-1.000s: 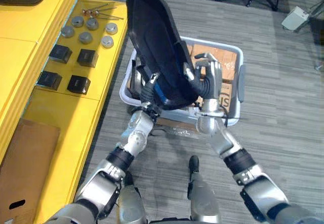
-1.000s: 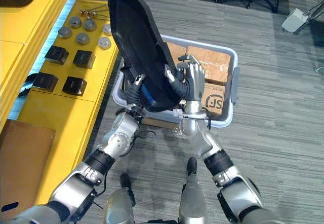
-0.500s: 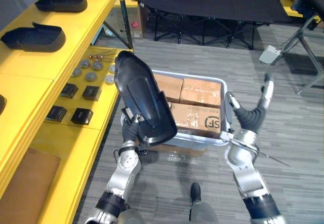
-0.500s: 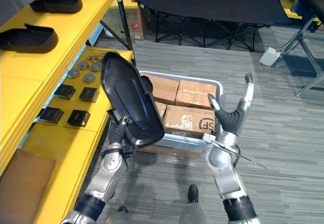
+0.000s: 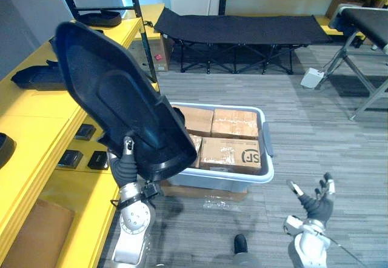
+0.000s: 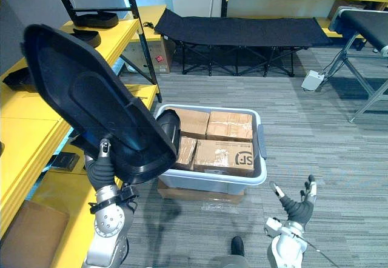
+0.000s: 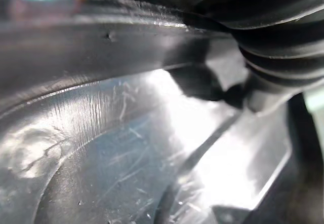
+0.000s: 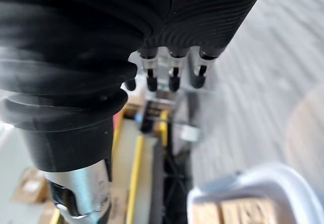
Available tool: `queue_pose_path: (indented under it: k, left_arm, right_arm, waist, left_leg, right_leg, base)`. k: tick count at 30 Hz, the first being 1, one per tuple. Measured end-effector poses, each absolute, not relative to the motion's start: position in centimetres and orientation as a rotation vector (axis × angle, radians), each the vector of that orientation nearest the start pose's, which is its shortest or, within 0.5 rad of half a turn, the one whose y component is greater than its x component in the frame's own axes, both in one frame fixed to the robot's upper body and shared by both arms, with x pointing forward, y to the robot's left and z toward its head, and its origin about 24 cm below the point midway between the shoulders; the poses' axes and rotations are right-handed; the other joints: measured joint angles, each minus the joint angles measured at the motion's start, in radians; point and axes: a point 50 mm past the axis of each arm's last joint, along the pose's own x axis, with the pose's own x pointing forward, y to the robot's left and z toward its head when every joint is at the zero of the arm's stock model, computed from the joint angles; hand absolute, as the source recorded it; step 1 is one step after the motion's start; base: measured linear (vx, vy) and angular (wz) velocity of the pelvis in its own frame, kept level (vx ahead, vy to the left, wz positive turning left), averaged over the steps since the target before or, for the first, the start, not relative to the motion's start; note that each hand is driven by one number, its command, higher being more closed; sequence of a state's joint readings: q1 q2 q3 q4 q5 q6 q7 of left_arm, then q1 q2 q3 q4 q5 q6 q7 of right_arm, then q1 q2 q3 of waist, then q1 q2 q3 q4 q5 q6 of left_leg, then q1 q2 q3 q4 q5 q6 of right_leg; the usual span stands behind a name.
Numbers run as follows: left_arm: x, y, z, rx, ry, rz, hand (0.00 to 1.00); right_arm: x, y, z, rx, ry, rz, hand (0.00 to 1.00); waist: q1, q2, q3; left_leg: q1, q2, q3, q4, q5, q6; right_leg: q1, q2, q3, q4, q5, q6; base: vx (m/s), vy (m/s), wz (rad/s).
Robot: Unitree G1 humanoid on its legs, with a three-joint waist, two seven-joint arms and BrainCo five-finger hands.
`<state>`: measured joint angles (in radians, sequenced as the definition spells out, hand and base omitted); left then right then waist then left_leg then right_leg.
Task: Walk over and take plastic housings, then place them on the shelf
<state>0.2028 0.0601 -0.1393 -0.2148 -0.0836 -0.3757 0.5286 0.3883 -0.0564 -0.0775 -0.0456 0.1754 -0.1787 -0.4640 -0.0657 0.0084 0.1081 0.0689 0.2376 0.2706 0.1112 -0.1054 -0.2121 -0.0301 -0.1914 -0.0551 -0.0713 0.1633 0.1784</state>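
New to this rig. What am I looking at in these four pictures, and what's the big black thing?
It is a humanoid robot seen through its own cameras. The two wide pictures come from a stereo camera on its head, looking down; the two close ones come from cameras on its wrists. The left hand grips the lower edge of a large black plastic housing and holds it up; the left wrist view shows that housing's surface from very close. The right hand hangs low, open, holding nothing. On the floor stands a grey bin of cardboard boxes. At the robot's left is a yellow shelf with more black housings.
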Motion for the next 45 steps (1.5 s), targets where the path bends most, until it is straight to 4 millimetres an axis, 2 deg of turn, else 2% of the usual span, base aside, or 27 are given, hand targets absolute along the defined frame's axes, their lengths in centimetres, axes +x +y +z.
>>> queue_pose_path:
  k: [5,8,11,12,13,15,18,20,22,24,26,28,29,31,32,33,34,35,36,40,42,43,44,45]
  left_arm:
    - [20.1,16.5,8.1,-0.153,-0.375,0.452,1.0]
    - [19.3,17.4,9.3,-0.152,-0.423,0.51,1.0]
    - [18.1,19.6,9.7,-0.105,-0.44,0.644,1.0]
    - [17.4,20.8,9.7,-0.089,-0.438,0.72,1.0]
    - [17.0,21.4,9.6,-0.082,-0.437,0.753,1.0]
    - [15.3,23.4,9.4,-0.105,-0.425,0.86,1.0]
    - [13.2,25.0,9.1,-0.122,-0.416,0.966,1.0]
    - [12.7,25.2,9.3,-0.103,-0.426,0.951,1.0]
    - [13.0,25.1,9.5,-0.085,-0.433,0.896,1.0]
    - [13.5,24.8,9.7,-0.08,-0.447,0.823,1.0]
    - [13.9,24.4,9.8,-0.086,-0.451,0.778,1.0]
    - [14.2,24.0,9.8,-0.115,-0.45,0.738,1.0]
    - [14.5,23.7,9.8,-0.133,-0.456,0.711,1.0]
    - [16.4,22.3,10.4,-0.178,-0.494,0.597,1.0]
    - [17.5,21.3,10.6,-0.194,-0.507,0.52,1.0]
    - [18.1,20.5,10.5,-0.205,-0.5,0.468,1.0]
    - [18.3,20.1,10.3,-0.21,-0.487,0.445,1.0]
    - [18.3,19.4,10.0,-0.215,-0.467,0.414,1.0]
    - [18.3,19.4,10.0,-0.215,-0.465,0.411,1.0]
    - [18.1,20.1,9.9,-0.177,-0.459,0.45,1.0]
    - [17.5,20.7,9.5,-0.146,-0.436,0.47,1.0]
    - [17.5,20.9,9.5,-0.135,-0.435,0.472,1.0]
    - [17.4,21.3,9.7,-0.096,-0.444,0.485,1.0]
    - [17.4,21.7,9.9,-0.065,-0.456,0.492,1.0]
  right_arm:
    - [16.4,-21.0,-1.1,0.072,0.154,-0.567,0.0]
    - [18.4,-19.3,-0.8,0.088,0.129,-0.445,0.0]
    - [20.4,-17.1,-0.8,0.081,0.119,-0.333,0.0]
    - [21.0,-16.5,-0.4,0.082,0.1,-0.299,0.0]
    - [21.3,-16.1,-0.2,0.084,0.09,-0.281,0.0]
    - [22.4,-15.1,0.8,0.064,0.042,-0.235,0.0]
    - [24.3,-14.4,1.8,0.037,-0.005,-0.192,0.0]
    - [25.0,-13.8,2.6,0.013,-0.043,-0.168,0.0]
    - [25.3,-13.7,3.0,0.011,-0.055,-0.178,0.0]
    - [25.0,-14.8,2.8,0.028,-0.043,-0.239,0.0]
    - [24.4,-16.3,2.3,0.021,-0.026,-0.298,0.0]
    - [23.4,-18.1,1.8,0.014,0.0,-0.367,0.0]
    - [22.8,-18.8,1.5,0.014,0.015,-0.399,0.0]
    - [20.9,-21.0,0.7,0.013,0.051,-0.498,0.0]
    - [20.2,-21.9,0.6,0.005,0.054,-0.536,0.0]
    - [19.9,-22.5,0.9,-0.006,0.043,-0.552,0.0]
    - [19.8,-22.8,1.1,-0.013,0.034,-0.56,0.0]
    - [19.9,-23.0,1.5,-0.019,0.009,-0.557,0.0]
    - [20.3,-22.8,2.2,-0.013,-0.028,-0.543,0.0]
    - [21.1,-21.8,3.2,0.013,-0.103,-0.481,0.0]
    - [21.5,-21.1,3.7,0.021,-0.146,-0.437,0.0]
    - [21.6,-20.9,3.9,0.027,-0.159,-0.426,0.0]
    - [21.8,-20.4,4.2,0.037,-0.192,-0.388,0.0]
    - [21.9,-19.9,4.6,0.056,-0.231,-0.363,0.0]
  waist:
    - [0.013,0.002,-0.001]
    - [0.042,0.003,-0.003]
    - [0.088,0.004,-0.004]
    - [0.111,0.003,-0.004]
    - [0.121,0.002,-0.004]
    - [0.166,-0.006,-0.007]
    - [0.216,-0.015,-0.008]
    - [0.227,-0.019,-0.007]
    - [0.222,-0.021,-0.006]
    - [0.209,-0.027,0.001]
    - [0.208,-0.026,0.008]
    - [0.188,-0.02,0.014]
    - [0.174,-0.02,0.018]
    - [0.127,-0.037,0.043]
    - [0.106,-0.034,0.071]
    - [0.1,-0.017,0.084]
    - [0.098,-0.015,0.087]
    - [0.096,-0.011,0.091]
    - [0.099,-0.002,0.097]
    - [0.109,-0.009,0.141]
    - [0.116,-0.008,0.157]
    - [0.12,-0.011,0.159]
    - [0.128,-0.032,0.166]
    - [0.139,-0.058,0.166]
  left_leg:
    - [-0.003,-0.007,-0.049,0.0,-0.001,0.003]
    - [-0.039,-0.027,-0.106,0.002,0.007,0.01]
    - [-0.061,-0.048,-0.186,0.001,0.019,0.014]
    - [-0.069,-0.054,-0.221,0.003,0.019,0.015]
    - [-0.073,-0.057,-0.239,0.003,0.021,0.016]
    - [-0.089,-0.071,-0.292,0.002,0.026,0.018]
    - [-0.091,-0.084,-0.337,0.003,0.026,0.019]
    - [-0.107,-0.084,-0.369,0.009,0.022,0.023]
    - [-0.124,-0.085,-0.409,0.024,0.019,0.023]
    - [-0.139,-0.09,-0.471,0.043,0.021,0.015]
    - [-0.141,-0.086,-0.504,0.044,0.023,0.012]
    - [-0.16,-0.086,-0.509,0.04,0.047,0.007]
    - [-0.18,-0.096,-0.489,0.031,0.08,0.027]
    - [-0.211,-0.114,-0.271,-0.025,0.184,0.185]
    - [-0.216,-0.089,-0.142,-0.032,0.198,0.234]
    - [-0.217,-0.071,-0.1,-0.025,0.229,0.196]
    - [-0.217,-0.073,-0.101,-0.026,0.241,0.167]
    - [-0.215,-0.075,-0.102,-0.022,0.237,0.136]
    - [-0.227,-0.074,-0.098,0.011,0.217,0.12]
    - [-0.31,-0.065,-0.098,0.223,0.101,0.124]
    - [-0.35,-0.065,-0.1,0.337,0.029,0.132]
    - [-0.355,-0.07,-0.1,0.354,0.015,0.135]
    - [-0.366,-0.091,-0.098,0.378,-0.007,0.147]
    - [-0.376,-0.114,-0.068,0.428,-0.038,0.192]
  right_leg:
    - [0.033,-0.009,-0.047,-0.001,-0.014,-0.004]
    - [0.037,-0.03,-0.1,-0.006,-0.012,0.002]
    - [0.084,-0.047,-0.183,-0.008,-0.015,0.012]
    - [0.104,-0.052,-0.221,-0.008,-0.022,0.015]
    - [0.113,-0.053,-0.239,-0.008,-0.024,0.015]
    - [0.144,-0.06,-0.3,-0.008,-0.04,0.022]
    - [0.171,-0.069,-0.342,0.006,-0.066,0.028]
    - [0.165,-0.069,-0.356,0.046,-0.101,0.021]
    - [0.154,-0.068,-0.329,0.117,-0.169,0.016]
    - [0.151,-0.06,-0.273,0.19,-0.251,0.017]
    - [0.154,-0.054,-0.289,0.233,-0.281,0.015]
    - [0.17,-0.056,-0.335,0.251,-0.299,0.012]
    - [0.175,-0.067,-0.371,0.257,-0.31,0.007]
    - [0.186,-0.104,-0.462,0.279,-0.328,-0.01]
    - [0.208,-0.105,-0.476,0.287,-0.323,0.0]
    - [0.223,-0.101,-0.486,0.298,-0.329,0.004]
    - [0.225,-0.103,-0.492,0.306,-0.336,0.009]
    - [0.225,-0.108,-0.489,0.312,-0.341,0.011]
    - [0.223,-0.114,-0.482,0.319,-0.352,0.013]
    - [0.187,-0.156,-0.443,0.418,-0.419,0.037]
    - [0.192,-0.178,-0.438,0.449,-0.445,0.06]
    - [0.196,-0.183,-0.438,0.448,-0.45,0.066]
    - [0.206,-0.201,-0.44,0.444,-0.462,0.07]
    - [0.218,-0.231,-0.439,0.439,-0.474,0.052]
  base:
    - [0.0,0.011,0.25]
    - [0.01,0.026,0.53]
    - [0.04,0.025,0.79]
    - [0.04,0.017,0.64]
    - [0.04,0.018,0.76]
    - [0.03,0.018,0.73]
    - [0.02,0.03,0.5]
    - [0.01,0.013,0.46]
    - [0.03,0.004,0.65]
    - [0.05,-0.035,0.76]
    - [0.04,-0.062,0.52]
    - [0.02,-0.044,0.58]
    - [-0.01,-0.019,1.15]
    - [-0.02,-0.015,1.6]
    - [-0.03,-0.014,1.41]
    - [-0.05,-0.006,1.0]
    - [-0.05,0.007,0.43]
    - [-0.06,0.034,0.08]
    - [-0.06,0.046,-0.03]
    - [-0.08,0.105,-0.08]
    - [-0.03,0.138,0.03]
    - [0.04,0.153,0.19]
    - [0.09,0.166,0.3]
    - [0.12,0.192,0.42]
